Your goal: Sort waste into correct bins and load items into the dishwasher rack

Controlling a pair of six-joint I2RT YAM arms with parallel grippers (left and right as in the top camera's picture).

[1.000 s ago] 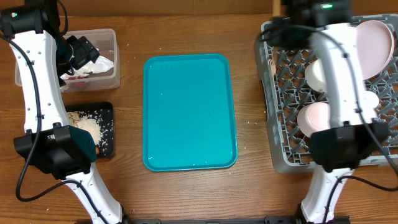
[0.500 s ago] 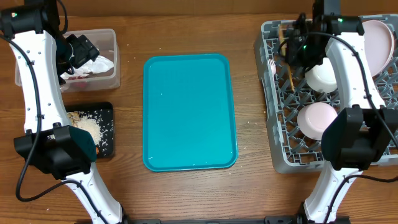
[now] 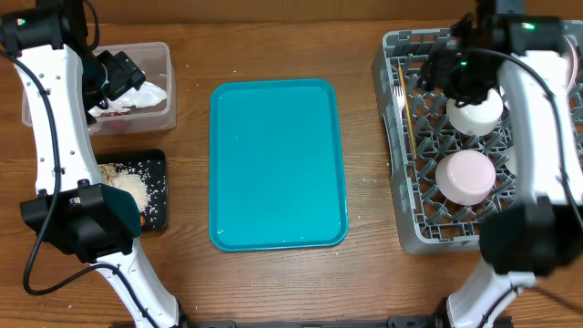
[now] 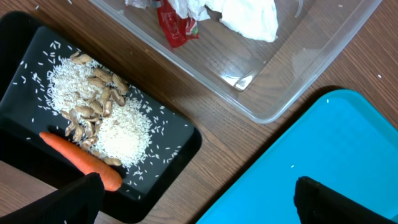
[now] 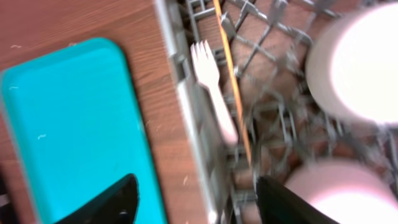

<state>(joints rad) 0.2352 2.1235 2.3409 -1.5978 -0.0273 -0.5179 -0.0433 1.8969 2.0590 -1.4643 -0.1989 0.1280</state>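
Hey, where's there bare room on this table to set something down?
The teal tray is bare all over. Strips of bare table run between it and the grey rack, and between it and the clear tub and black tray. Crowded: the rack, with bowls, fork and stick under the right hand; tub and black tray both hold waste.

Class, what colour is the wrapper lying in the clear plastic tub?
The wrapper is shiny red, seen best in the left wrist view.
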